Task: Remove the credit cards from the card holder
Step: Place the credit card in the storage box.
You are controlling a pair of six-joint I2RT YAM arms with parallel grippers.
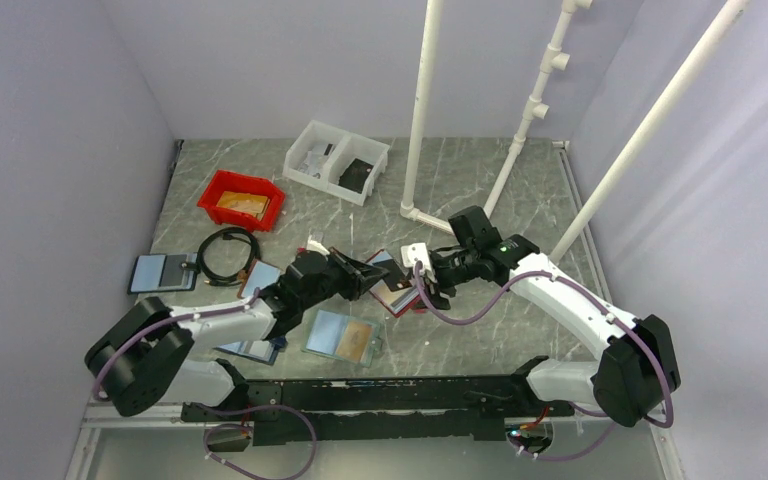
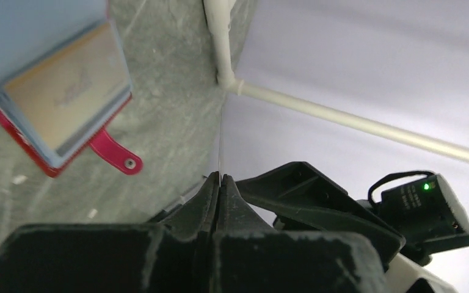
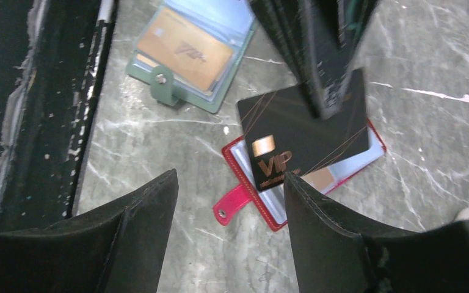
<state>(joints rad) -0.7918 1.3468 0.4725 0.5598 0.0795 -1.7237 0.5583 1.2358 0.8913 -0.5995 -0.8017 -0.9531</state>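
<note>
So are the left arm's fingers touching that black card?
Touching. The right wrist view shows the left fingers pinching the black card at its top edge.

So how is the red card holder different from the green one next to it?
The red card holder has a pink-red tab; the green holder has a green tab. A black card, pinched in the left jaws, covers part of the red one; the green one shows a gold card lying inside it. Both lie open on the grey table, and both tabs have a snap.

Red card holder (image 3: 259,198) open (black card (image 3: 281,134) above).
</note>
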